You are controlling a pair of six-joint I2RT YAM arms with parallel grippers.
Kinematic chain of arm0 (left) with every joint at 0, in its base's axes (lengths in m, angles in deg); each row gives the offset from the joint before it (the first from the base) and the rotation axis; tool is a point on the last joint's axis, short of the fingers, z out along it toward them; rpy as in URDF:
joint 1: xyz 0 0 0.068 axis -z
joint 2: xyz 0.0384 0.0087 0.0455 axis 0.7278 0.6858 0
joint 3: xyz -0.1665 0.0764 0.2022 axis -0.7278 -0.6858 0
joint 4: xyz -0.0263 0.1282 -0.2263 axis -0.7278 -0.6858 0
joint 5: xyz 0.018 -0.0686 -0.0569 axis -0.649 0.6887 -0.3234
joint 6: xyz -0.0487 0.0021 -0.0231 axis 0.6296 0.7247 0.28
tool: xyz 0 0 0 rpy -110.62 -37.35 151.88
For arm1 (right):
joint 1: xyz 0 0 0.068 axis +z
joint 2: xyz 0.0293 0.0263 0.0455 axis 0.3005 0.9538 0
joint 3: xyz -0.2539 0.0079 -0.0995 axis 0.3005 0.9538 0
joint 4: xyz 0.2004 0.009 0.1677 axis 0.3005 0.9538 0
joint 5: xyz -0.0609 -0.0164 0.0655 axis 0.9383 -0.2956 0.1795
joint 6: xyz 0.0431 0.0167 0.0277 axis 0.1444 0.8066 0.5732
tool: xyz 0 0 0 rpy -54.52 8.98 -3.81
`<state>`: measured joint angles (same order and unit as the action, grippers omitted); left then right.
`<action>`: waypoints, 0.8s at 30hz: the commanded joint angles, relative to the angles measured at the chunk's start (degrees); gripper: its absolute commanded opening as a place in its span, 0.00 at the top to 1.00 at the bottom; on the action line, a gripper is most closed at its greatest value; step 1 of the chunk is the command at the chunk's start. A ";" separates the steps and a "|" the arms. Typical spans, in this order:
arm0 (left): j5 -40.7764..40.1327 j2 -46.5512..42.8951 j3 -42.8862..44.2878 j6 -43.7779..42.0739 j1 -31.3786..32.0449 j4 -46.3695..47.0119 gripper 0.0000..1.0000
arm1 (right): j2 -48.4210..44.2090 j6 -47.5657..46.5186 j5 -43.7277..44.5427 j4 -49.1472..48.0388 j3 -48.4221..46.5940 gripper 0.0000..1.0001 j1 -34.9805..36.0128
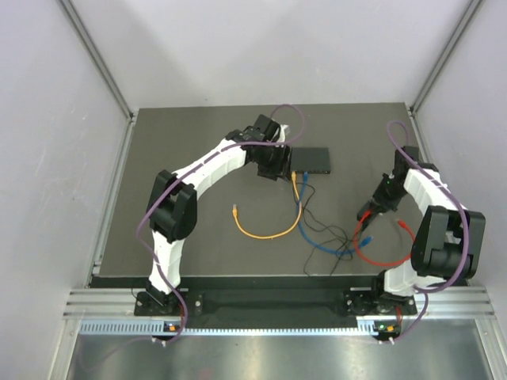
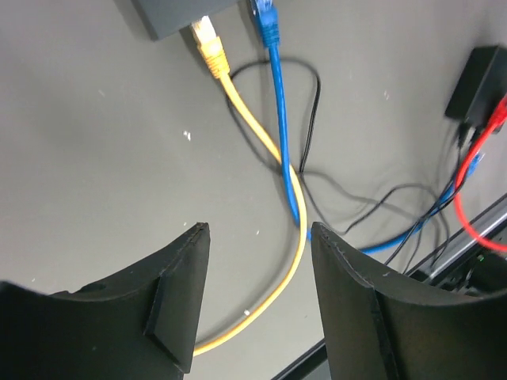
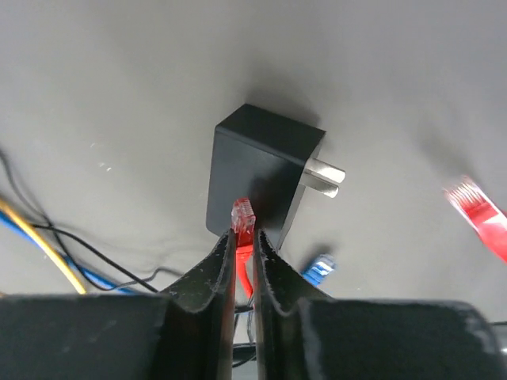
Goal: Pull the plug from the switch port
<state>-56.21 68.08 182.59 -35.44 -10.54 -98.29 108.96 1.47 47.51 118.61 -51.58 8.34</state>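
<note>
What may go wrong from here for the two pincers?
The yellow plug and blue plug sit side by side in the switch, so the open left pincer may catch both. The yellow cable and blue cable cross; a pull on one may drag the other. The right pincer, shut on the red plug, may bump the power adapter close by.
</note>
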 commanded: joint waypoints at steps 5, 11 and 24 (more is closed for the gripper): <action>1.78 -3.28 -0.57 -4.72 -0.56 -1.50 0.41 | 1.59 -2.86 1.14 0.03 -0.55 0.65 -2.37; 3.90 -1.43 1.89 -4.02 -2.23 -0.97 0.41 | -0.34 -4.18 3.07 2.84 -5.38 0.46 -1.84; 5.48 5.94 10.58 0.37 -3.38 0.70 0.41 | 4.75 -4.82 -11.20 0.85 -22.00 0.32 8.71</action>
<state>-52.21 71.66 188.79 -36.84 -13.95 -99.89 111.13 -3.64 47.42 123.03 -71.97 15.88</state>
